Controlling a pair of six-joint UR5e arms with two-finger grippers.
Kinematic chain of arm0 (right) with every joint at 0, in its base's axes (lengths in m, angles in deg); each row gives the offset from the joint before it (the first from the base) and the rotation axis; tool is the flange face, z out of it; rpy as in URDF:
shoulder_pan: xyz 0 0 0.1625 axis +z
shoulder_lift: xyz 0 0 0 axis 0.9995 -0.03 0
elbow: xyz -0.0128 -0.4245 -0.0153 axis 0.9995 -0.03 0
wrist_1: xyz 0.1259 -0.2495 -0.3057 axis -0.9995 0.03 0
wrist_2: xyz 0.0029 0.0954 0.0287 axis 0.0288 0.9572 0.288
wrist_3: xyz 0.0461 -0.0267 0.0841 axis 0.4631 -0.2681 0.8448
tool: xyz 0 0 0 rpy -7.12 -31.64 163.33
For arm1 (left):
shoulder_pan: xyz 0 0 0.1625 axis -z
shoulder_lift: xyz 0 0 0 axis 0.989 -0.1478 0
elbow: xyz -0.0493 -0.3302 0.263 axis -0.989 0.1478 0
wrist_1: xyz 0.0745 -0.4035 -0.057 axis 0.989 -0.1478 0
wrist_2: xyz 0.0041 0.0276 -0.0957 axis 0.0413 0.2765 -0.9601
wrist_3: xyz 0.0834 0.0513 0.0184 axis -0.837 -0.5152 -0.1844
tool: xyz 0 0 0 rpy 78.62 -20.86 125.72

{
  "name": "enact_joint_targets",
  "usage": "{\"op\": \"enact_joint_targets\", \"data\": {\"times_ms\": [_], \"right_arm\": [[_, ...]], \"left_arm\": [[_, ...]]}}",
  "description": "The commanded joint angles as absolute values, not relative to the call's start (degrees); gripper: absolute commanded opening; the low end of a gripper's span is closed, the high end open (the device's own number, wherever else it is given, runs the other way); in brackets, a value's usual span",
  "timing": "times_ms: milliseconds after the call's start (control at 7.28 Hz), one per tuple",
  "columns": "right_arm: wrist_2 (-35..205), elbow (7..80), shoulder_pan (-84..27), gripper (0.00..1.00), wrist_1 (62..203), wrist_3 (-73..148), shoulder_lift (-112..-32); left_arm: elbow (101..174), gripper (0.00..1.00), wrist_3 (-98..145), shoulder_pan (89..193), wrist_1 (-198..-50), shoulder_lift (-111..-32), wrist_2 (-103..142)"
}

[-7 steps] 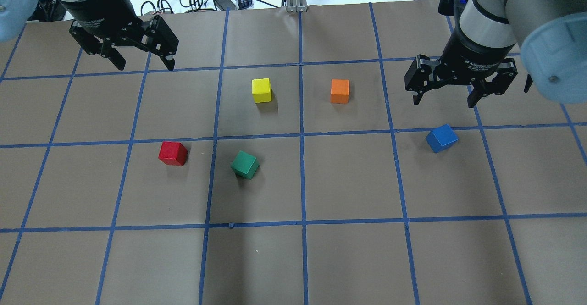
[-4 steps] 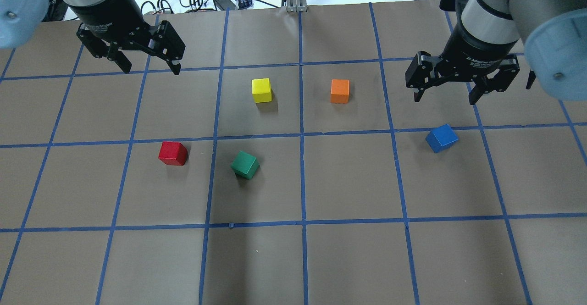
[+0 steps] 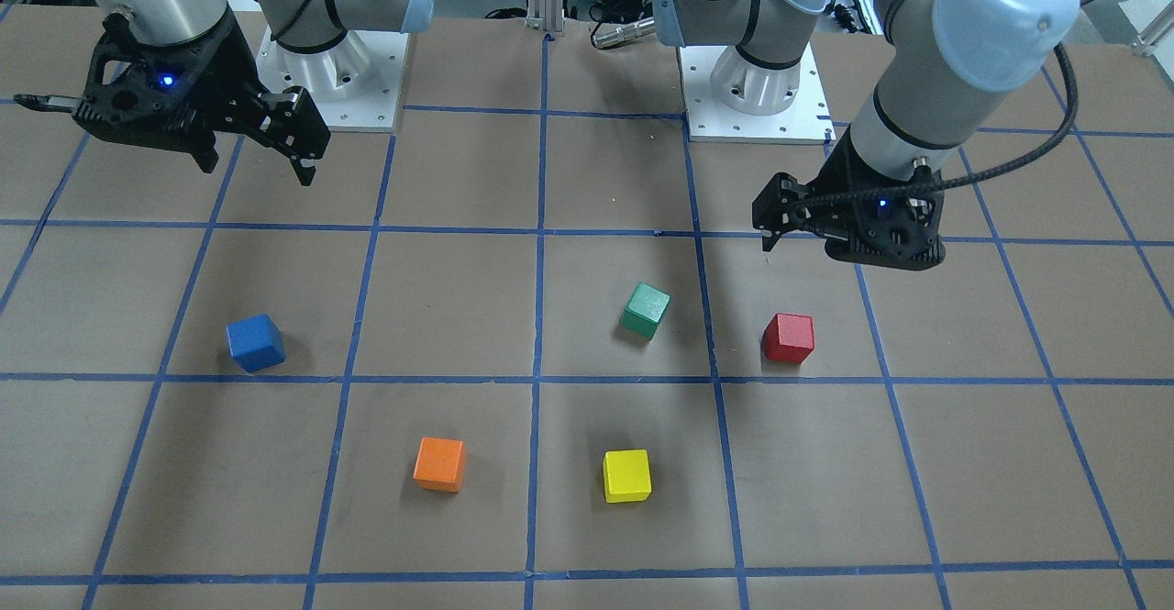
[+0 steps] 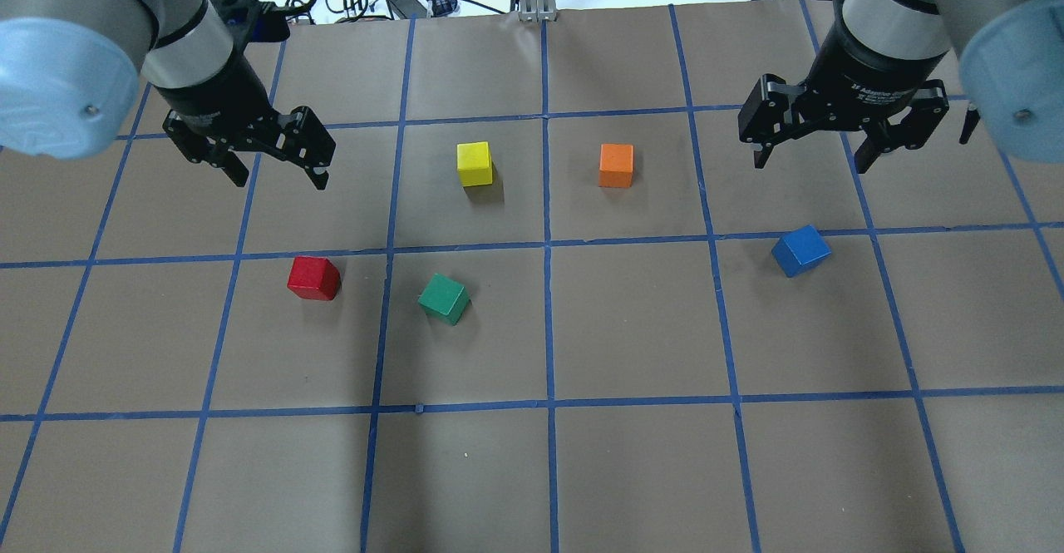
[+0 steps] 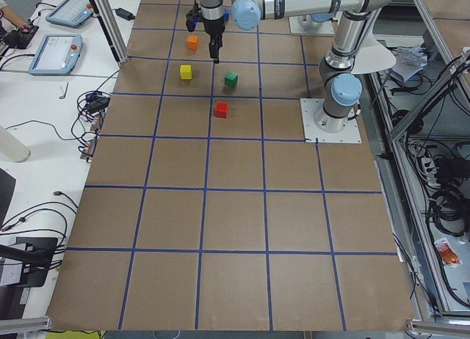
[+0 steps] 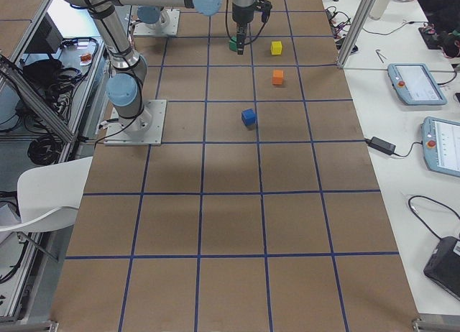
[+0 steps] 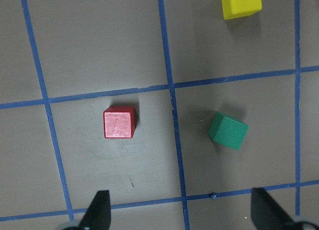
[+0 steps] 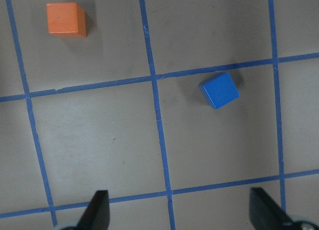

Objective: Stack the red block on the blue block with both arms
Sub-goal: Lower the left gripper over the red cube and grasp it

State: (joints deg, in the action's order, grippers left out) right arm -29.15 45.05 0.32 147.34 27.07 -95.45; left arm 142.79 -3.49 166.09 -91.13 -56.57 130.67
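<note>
Seen from overhead, the left gripper hangs with its jaws spread wide and empty. The red block, a matte cube lying flat, sits at its 5 o'clock. Far to the right, the blue block, turned askew to the tape grid, lies at 6 o'clock from the right gripper, whose jaws are likewise spread and empty.

You have the red block — a small matte cube — lying flat on the bench on the robot's left side. The blue block, same size, lies well apart on the right, turned askew. The left tool and right tool hang above, clear of both, jaws spread.
</note>
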Motion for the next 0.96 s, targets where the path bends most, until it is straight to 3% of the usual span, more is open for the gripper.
{"op": "enact_joint_targets", "data": {"times_ms": [0,275,824], "right_arm": [[-29.1,44.8,0.2,1.0,147.5,27.1,-95.3],[-29.6,44.2,0.1,1.0,147.6,27.1,-94.7],[-29.1,43.7,0.1,1.0,147.5,26.5,-94.0]], "left_arm": [[152.5,1.0,-9.0,163.8,-79.6,-58.2,130.8],[161.7,1.0,-11.1,163.7,-65.2,-59.6,133.2],[168.6,1.0,-13.2,159.9,-60.4,-61.0,133.2]]}}
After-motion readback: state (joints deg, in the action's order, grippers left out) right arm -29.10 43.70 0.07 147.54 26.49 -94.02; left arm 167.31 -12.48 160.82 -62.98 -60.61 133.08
